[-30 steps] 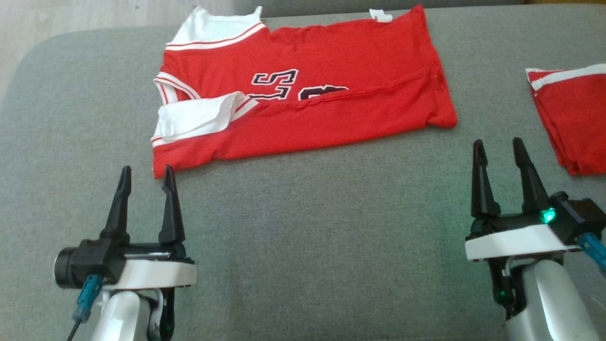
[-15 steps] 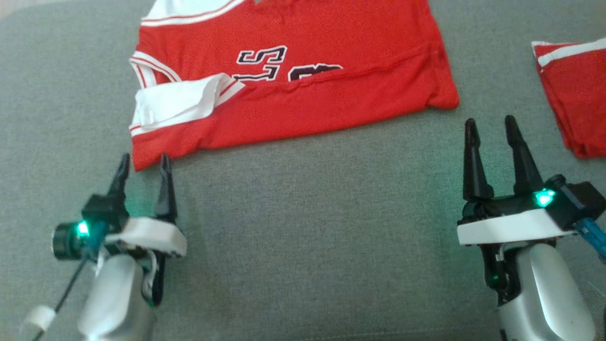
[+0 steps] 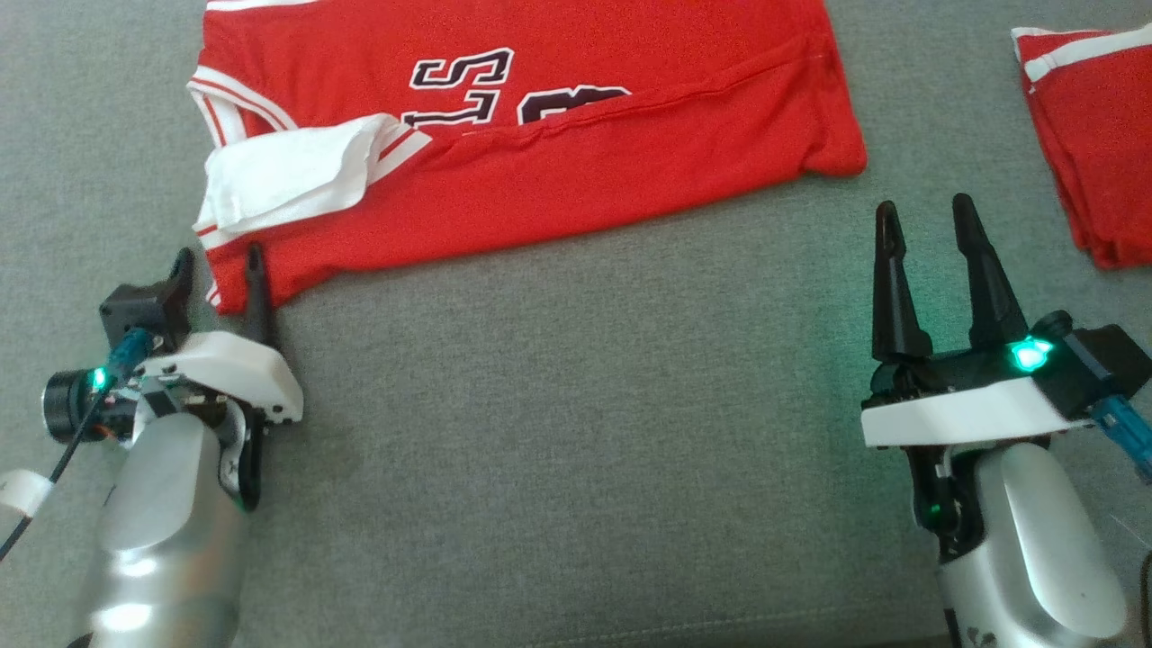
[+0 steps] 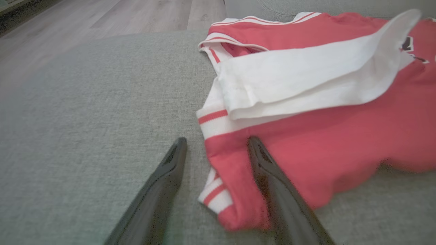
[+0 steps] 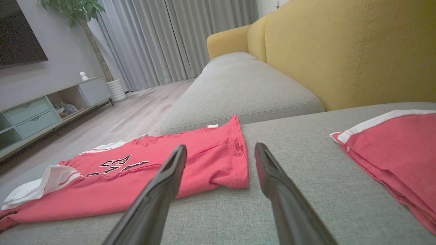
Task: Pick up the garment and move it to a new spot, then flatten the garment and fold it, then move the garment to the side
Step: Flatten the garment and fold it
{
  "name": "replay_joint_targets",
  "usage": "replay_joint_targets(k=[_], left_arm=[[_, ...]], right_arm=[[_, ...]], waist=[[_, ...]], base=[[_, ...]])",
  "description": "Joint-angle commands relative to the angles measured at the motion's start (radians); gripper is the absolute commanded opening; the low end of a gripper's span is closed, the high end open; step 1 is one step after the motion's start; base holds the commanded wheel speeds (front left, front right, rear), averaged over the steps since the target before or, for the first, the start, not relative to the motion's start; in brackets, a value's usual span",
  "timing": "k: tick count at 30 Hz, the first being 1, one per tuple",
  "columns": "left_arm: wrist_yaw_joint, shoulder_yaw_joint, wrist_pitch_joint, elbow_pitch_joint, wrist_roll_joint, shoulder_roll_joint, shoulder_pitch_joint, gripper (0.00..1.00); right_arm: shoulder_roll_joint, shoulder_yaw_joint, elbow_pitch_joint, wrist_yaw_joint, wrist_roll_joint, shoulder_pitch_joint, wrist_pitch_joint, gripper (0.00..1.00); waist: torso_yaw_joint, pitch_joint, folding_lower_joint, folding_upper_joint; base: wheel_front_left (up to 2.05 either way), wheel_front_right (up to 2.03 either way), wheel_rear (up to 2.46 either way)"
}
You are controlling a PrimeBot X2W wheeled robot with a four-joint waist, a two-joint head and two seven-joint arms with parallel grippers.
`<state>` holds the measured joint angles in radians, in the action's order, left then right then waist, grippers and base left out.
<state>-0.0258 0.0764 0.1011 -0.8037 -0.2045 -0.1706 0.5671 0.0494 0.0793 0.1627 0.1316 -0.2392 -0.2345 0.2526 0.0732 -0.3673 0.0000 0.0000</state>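
Cloth lies ahead of us: our red jersey rests flat on the grey couch cushion, its long axis running left to right. Our left claw is nearer, spread open and empty, with the jersey's near left corner between its fingers. Our right claw, also open and empty, sits short of the right hem. The knit is soft and limp, and a white sleeve is folded over it.

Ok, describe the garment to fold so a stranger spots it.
On the grey sofa seat, find the larger red jersey lying spread out. Unlike the folded red pile at the right, it shows black lettering and a flipped white sleeve.
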Motion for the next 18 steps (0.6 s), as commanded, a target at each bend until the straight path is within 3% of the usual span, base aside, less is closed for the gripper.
replay_joint_targets(k=[1,11,18], left_arm=[[0.001,-0.014,-0.033,-0.036,-0.004,-0.030,-0.017,0.01],[0.020,0.001,0.145,0.058,0.002,-0.023,-0.007,0.00],[0.028,0.052,0.160,0.185,0.045,0.006,-0.048,0.00]], right_arm=[[0.001,0.027,-0.034,-0.001,-0.011,-0.012,0.009,1.00],[0.001,0.049,0.034,-0.001,0.004,-0.029,0.009,1.00],[0.001,0.020,0.150,-0.001,0.049,-0.104,-0.030,1.00]], waist=[[0.003,0.003,0.0000,0.0000],[-0.004,0.066,0.0000,0.0000],[-0.035,0.088,0.0000,0.0000]], base=[[0.00,0.00,0.00],[0.00,0.00,0.00],[0.00,0.00,0.00]])
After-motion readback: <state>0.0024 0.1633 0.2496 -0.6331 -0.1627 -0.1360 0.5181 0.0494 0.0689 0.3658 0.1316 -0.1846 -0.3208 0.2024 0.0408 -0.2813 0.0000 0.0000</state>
